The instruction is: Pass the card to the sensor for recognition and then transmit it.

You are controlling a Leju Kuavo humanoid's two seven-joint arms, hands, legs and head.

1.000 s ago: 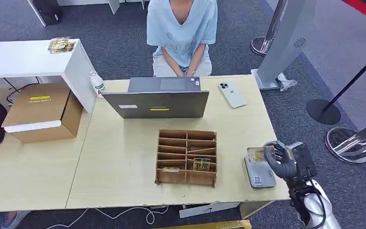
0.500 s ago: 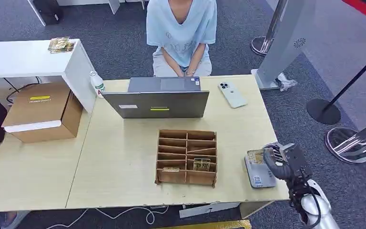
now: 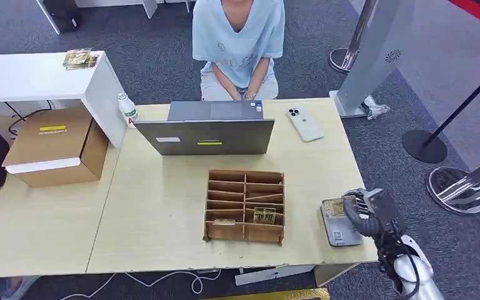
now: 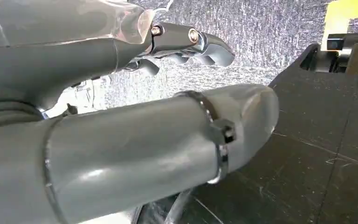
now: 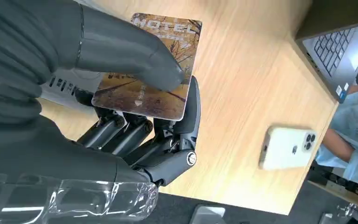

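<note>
My right hand [image 3: 361,211] pinches a hotel card [image 3: 334,206] with an autumn picture, thumb on top and fingers beneath, clear in the right wrist view as the card [image 5: 158,70] held by the hand [image 5: 135,116]. The card hovers low over the grey sensor pad [image 3: 339,230] at the table's right front corner; whether they touch I cannot tell. The left hand [image 4: 144,126] hangs with nothing in it, thumb and fingers apart. A person in a light blue shirt [image 3: 238,37] sits across the table.
A brown wooden compartment tray [image 3: 245,205] holds other cards mid-table. Behind it are a grey laptop [image 3: 207,128] and a white phone [image 3: 304,124]. A cardboard box [image 3: 56,145] and a bottle [image 3: 127,109] are to the left. Stanchion bases [image 3: 457,189] stand at right.
My right hand has lowered the card slightly toward the sensor pad. Nothing else has moved.
</note>
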